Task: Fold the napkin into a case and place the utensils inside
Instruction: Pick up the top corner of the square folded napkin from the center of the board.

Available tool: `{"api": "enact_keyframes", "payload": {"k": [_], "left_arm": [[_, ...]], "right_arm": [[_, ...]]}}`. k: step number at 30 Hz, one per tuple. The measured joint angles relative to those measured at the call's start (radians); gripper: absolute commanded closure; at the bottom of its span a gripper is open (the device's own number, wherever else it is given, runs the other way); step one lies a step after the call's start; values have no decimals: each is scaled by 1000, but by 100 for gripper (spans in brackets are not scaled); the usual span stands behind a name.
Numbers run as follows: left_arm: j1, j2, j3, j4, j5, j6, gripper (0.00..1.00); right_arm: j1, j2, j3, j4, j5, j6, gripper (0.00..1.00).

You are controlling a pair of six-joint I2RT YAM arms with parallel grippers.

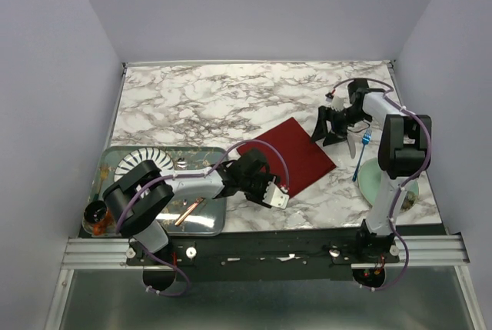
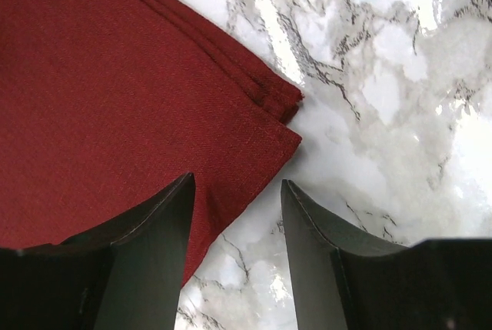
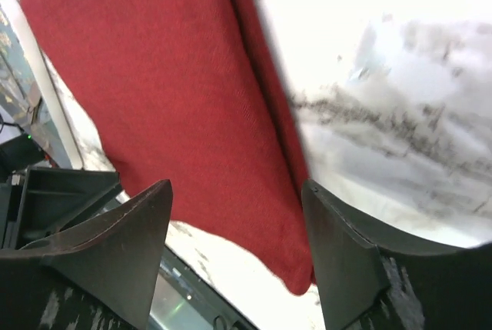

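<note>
The napkin [image 1: 288,155] is lying folded into a dark red rectangle on the marble surface [image 1: 200,103], set at an angle near the middle, between the two arms. In the left wrist view its [image 2: 115,99] corner is showing several stacked layers of cloth.

The left gripper [image 1: 265,180] is hovering at the napkin's near left edge. Its fingers [image 2: 154,245] are standing apart and released, with one over the cloth and the other over bare marble, and nothing is held between them.

The right gripper [image 1: 329,126] is sitting at the napkin's far right side. In its own view the fingers [image 3: 115,245] are also spread wide and gripping nothing, and the cloth [image 3: 177,99] is running below and between them.

A fork with a blue handle [image 1: 361,153] is lying to the right of the napkin, apart from it, and is reaching toward a pale green plate [image 1: 367,178]. A pale slim utensil [image 1: 348,145] is resting just beside it.

At the near left a tray [image 1: 115,162] is holding a copper-coloured knife [image 1: 188,212].
</note>
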Motion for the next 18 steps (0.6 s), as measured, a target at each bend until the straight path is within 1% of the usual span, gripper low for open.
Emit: {"api": "enact_keyframes", "payload": {"k": [2,3,4,6,7,8,9,12,13,15,16,18], "left_arm": [[0,9,2,-10,1,21,46],[0,14,2,-16,3,32,48],[0,17,3,-19,6,43,53],[-2,17,5,-23,7,53,57],[-4,17,6,-27,10,61,61],[-5,17,7,-31,12,64,64],[-5,17,9,-37,15,65,65],[-6,17,19,-53,26,63,74],[-6,17,25,-59,32,62,79],[-6,17,39,-69,47,55,85],[-6,17,43,-72,51,50,91],[-6,17,58,-87,60,39,95]], "right_arm": [[6,23,19,12,0,1,25],[7,30,22,15,0,1,28],[12,41,23,22,1,2,29],[22,56,23,26,5,3,34],[29,62,23,27,9,3,35],[34,65,23,28,13,0,36],[38,65,23,28,16,-2,41],[46,65,20,29,26,-6,45],[49,65,16,30,32,-9,47],[53,63,3,31,36,-19,49],[56,60,-4,31,37,-23,49],[57,52,-19,29,39,-34,48]]}}
